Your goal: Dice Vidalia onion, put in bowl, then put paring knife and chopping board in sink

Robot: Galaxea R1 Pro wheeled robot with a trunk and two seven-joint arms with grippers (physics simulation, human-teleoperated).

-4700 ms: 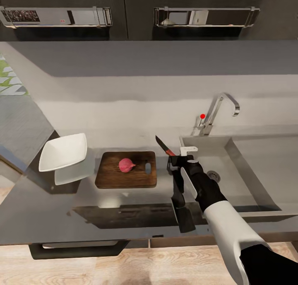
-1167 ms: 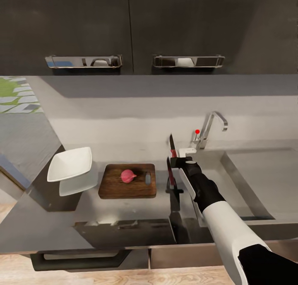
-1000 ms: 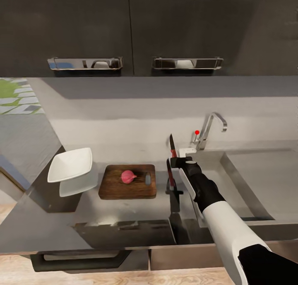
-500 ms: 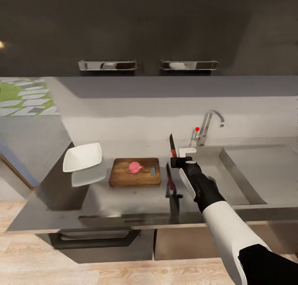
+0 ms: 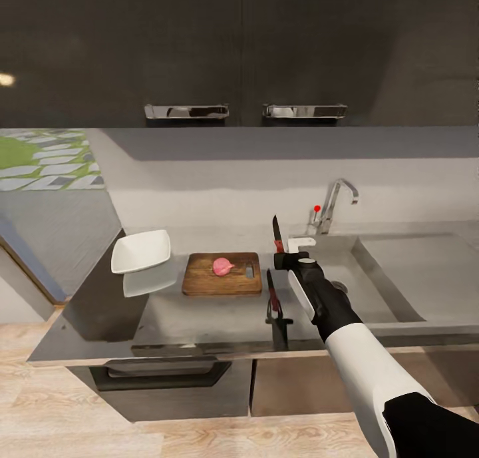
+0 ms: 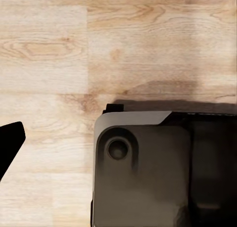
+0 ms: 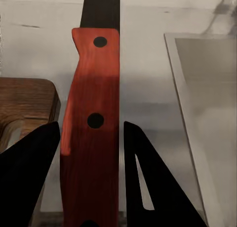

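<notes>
Left wrist view. Below my pincer lies a light wooden plank floor (image 6: 54,64), its boards running across the view. A dark grey, rounded-cornered part of my own base (image 6: 148,172) covers one corner of the scene, bearing a round recessed cap (image 6: 118,149) near its edge. One black fingertip (image 6: 9,144) of my pincer enters from the side, well apart from the base.
</notes>
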